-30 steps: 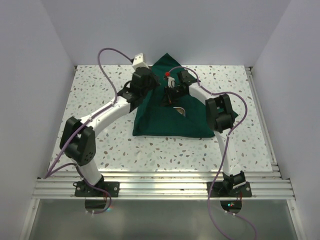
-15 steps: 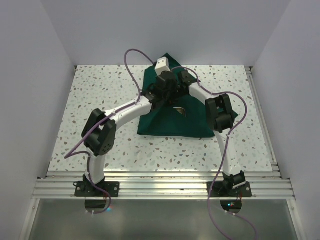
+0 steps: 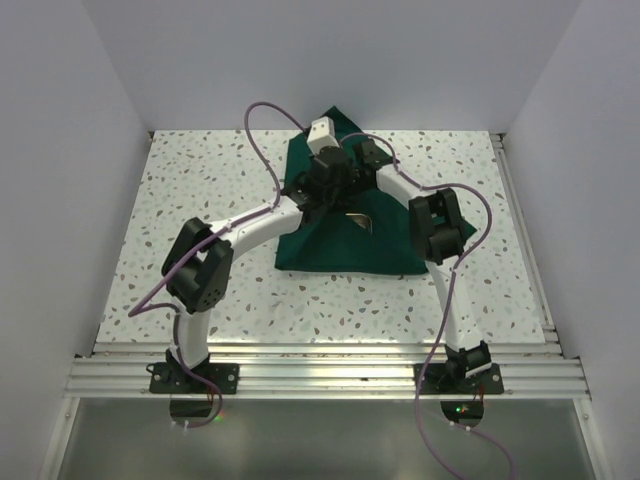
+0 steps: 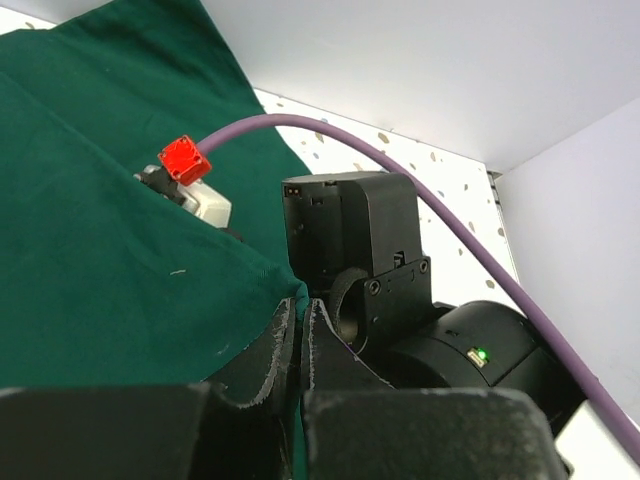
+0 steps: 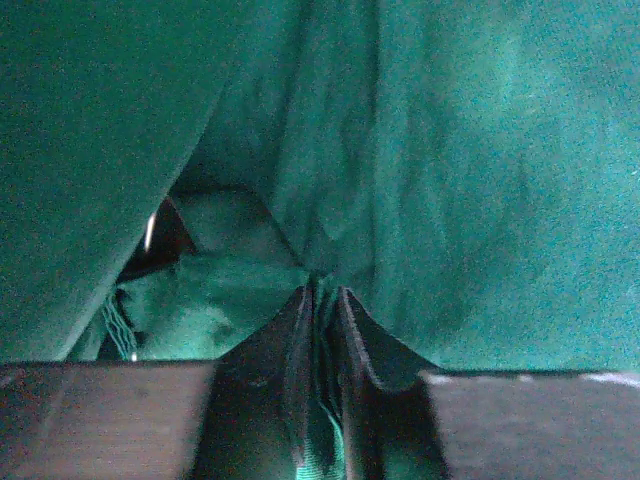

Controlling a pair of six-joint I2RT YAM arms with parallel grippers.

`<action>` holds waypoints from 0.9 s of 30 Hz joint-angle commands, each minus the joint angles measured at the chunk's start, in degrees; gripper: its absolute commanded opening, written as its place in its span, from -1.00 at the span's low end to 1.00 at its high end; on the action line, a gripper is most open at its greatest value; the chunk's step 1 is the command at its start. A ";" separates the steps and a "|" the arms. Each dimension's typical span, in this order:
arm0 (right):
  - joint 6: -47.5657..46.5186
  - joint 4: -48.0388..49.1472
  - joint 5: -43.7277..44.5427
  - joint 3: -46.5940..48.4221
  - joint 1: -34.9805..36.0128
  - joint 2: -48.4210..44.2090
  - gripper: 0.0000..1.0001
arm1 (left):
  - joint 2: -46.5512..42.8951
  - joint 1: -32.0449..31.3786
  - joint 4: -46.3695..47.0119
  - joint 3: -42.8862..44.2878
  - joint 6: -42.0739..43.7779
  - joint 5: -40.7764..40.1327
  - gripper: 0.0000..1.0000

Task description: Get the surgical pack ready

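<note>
Left gripper (image 4: 298, 335) is clenched on a hem of the green cloth (image 3: 345, 248), heaped at the top view's upper centre. Right gripper (image 5: 322, 315) has cloth between its fingers, but I cannot tell if it grips. The cloth is probably soft, light and limp, so pinch an edge.

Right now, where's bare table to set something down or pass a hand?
Free: the tabletop left of the green drape, the patch between drape and right rail, and the strip before the near rail. Crowded: over the drape, where the left arm and right arm meet.
</note>
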 commanded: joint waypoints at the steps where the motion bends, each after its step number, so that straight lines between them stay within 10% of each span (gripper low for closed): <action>1: 2.72 -1.32 0.81 3.24 -0.16 0.73 -0.58 | -5.04 -0.45 6.30 -0.22 1.54 -2.24 -1.00; 16: 15.73 7.82 5.11 5.80 -6.75 -5.15 0.25 | -5.57 -0.45 8.14 -4.35 1.46 -1.10 -1.00; 27: 19.78 11.95 13.54 -8.24 -14.66 -17.18 0.26 | -0.30 -0.72 10.95 -4.79 -1.61 3.11 -0.87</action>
